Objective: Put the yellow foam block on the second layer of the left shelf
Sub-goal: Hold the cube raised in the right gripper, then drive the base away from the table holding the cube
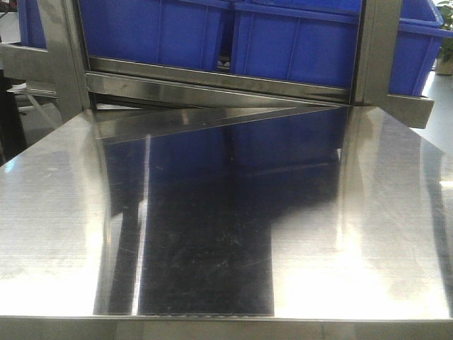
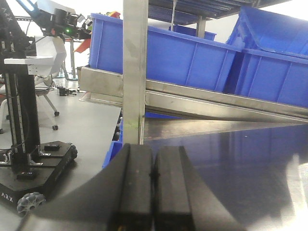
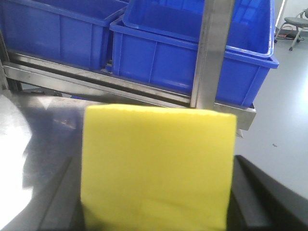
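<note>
- We see a big shiny steel table [image 1: 64, 234] that fills most of the front view. Its top shows blue and dark reflections.
- At the far edge of the table stands a steel shelf frame [image 1: 212, 85] with upright posts and a long rail across.
- Big blue bins [image 1: 156, 32] sit side by side on that rail, behind the posts.
- In the left wrist view, a black robot stand on wheels [image 2: 29, 163] stands on the grey floor, off to the left of the table.
- In the right wrist view, a small chair [image 3: 293, 21] is far away at the right on the floor.
- The yellow foam block [image 3: 156, 163] is very close to the right wrist camera and hides the middle of that view. It is up in front of the blue bins and one steel post, above the near part of the table.
- The right pincer [image 3: 156, 211] has the block squeezed between its two dark fingers [image 3: 269, 192], one on each side of the block. The block sticks out past the fingers toward the shelf.
- The left pincer [image 2: 154, 187] is closed tight. Its two black fingers press flat against each other with nothing between them. It points toward a steel post at the left end of the shelf.
- We cannot find the block or either pincer in the front view.
</note>
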{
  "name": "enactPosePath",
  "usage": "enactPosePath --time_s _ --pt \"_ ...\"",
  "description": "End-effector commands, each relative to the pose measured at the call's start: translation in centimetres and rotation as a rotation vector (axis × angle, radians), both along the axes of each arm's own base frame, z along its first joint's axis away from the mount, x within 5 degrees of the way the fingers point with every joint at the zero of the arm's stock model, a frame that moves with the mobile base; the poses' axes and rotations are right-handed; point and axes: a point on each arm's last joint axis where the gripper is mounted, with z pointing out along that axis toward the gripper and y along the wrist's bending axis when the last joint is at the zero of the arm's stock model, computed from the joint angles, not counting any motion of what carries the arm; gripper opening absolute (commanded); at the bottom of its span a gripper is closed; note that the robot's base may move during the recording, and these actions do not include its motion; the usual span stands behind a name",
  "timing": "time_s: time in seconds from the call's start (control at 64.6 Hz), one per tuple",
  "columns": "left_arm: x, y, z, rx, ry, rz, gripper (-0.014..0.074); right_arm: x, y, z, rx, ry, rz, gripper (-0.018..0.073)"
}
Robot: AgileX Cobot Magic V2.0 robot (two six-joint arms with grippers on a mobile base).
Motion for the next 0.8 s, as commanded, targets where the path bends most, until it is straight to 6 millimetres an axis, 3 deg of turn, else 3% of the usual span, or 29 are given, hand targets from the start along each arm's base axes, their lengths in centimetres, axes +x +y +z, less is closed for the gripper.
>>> enactPosePath --time_s 0.0,0.789 --pt "-0.16 -0.1 0.03 -0.013 -0.083 -0.016 0.0136 -0.08 -0.08 1.7 0.011 -0.111 -0.006 0.0393" --pt "-0.16 -0.1 0.03 -0.013 -0.083 -0.016 0.0136 -0.08 -0.08 1.7 0.011 -0.111 -0.006 0.0393"
